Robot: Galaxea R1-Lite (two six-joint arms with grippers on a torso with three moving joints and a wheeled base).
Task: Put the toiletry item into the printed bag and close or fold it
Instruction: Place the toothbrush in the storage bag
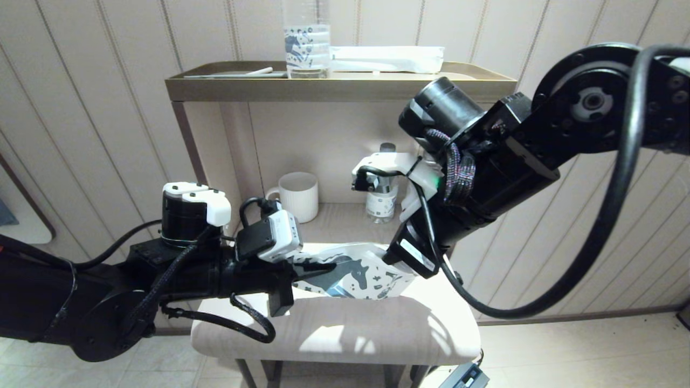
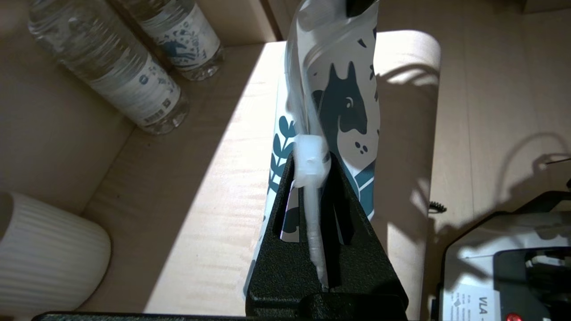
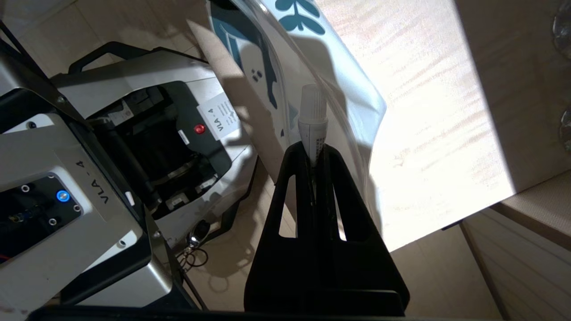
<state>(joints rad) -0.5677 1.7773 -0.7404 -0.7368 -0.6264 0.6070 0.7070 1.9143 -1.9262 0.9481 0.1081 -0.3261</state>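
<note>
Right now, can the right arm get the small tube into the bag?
Probably yes: the right gripper holds the tube right against the bag, which the left gripper pinches upright. Whether the mouth is open isn't visible.

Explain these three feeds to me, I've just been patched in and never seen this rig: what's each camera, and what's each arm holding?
The wide picture comes from the robot's head, looking down at a wood-grained table with a raised shelf over its back part. The other two come from cameras behind each arm's fingers.

The left gripper is shut on the printed bag, pinching its zip edge and holding it upright over the table. The right gripper is shut on the toiletry item, a small white tube whose tip is at the bag's opening.

Under the raised shelf stand a ribbed white cup and water bottles. On top sit a printed clear bottle and a long white packet.
</note>
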